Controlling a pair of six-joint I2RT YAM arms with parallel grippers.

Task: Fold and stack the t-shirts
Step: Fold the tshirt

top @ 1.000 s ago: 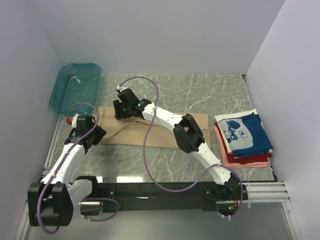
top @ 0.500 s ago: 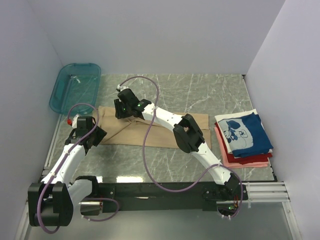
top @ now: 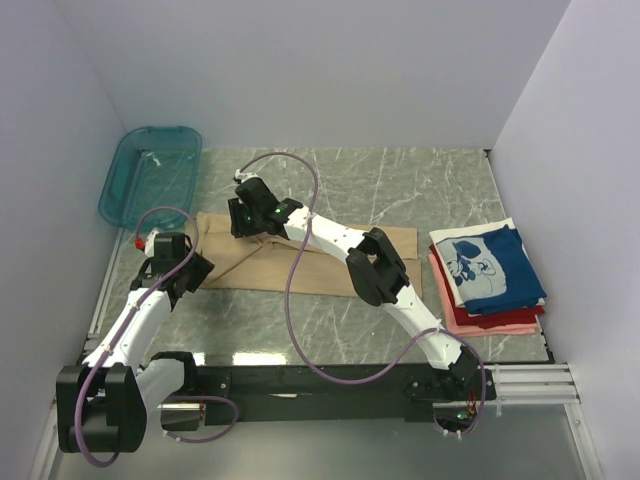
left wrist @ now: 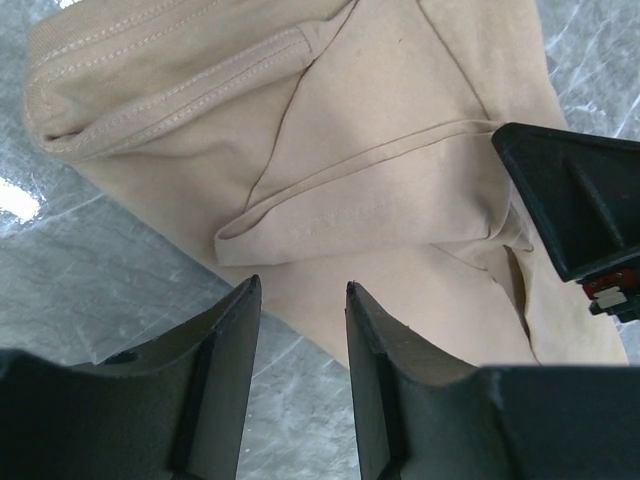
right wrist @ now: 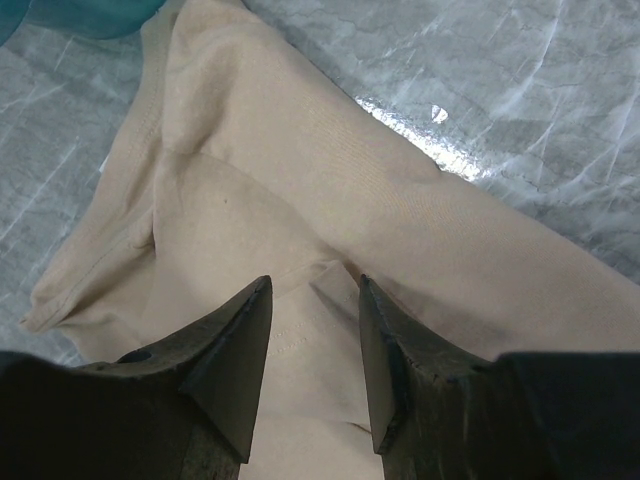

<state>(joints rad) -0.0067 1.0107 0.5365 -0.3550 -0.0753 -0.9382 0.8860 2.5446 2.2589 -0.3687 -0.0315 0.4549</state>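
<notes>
Tan t-shirt (top: 255,270) lying rumpled at centre. Left gripper (left wrist: 302,290) hovering at its near-left edge, fingers parted, empty. Right gripper (right wrist: 313,290) hanging over its far-left part, fingers parted, empty. Navy, red, pink t-shirts (top: 495,265) sitting stacked right. Teal basket (top: 150,175) sitting far-left.

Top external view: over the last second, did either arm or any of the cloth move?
Barely. The right gripper crept a touch to the right over the spread-out tan cloth t-shirt. It is open and took hold of nothing. The left gripper, also open, the tan shirt, the folded stack of t-shirts topped by a navy printed one and the teal plastic basket stayed as they were.
</notes>
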